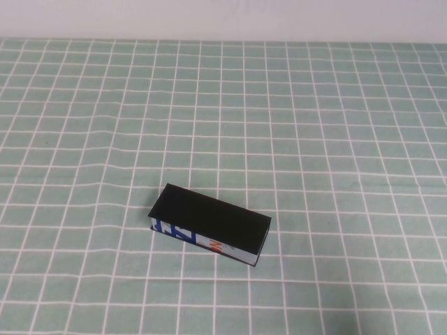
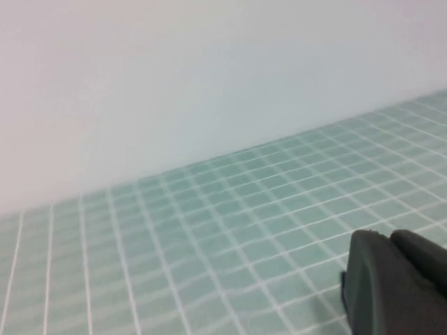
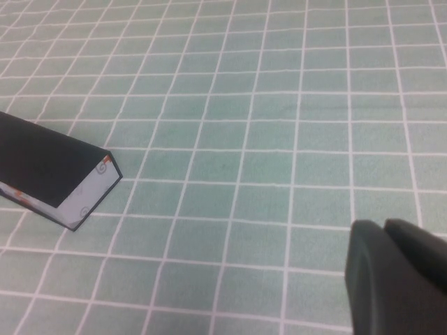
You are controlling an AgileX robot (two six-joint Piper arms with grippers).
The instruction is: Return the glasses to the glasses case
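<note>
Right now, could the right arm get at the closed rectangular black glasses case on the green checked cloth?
Probably yes. The black glasses case lies closed on bare checked cloth, nothing between it and the right gripper. The left gripper is elsewhere.

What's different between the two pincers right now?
The left pincer points toward the wall over checked cloth; the right pincer points down at the cloth. The closed glasses case lies near the right pincer, not in the left's view. Both are dark, outside the high view.

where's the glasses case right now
In the high view, the glasses case lies closed on the green checked tablecloth, near the front, slightly left of centre, alone; neither gripper appears there.
</note>
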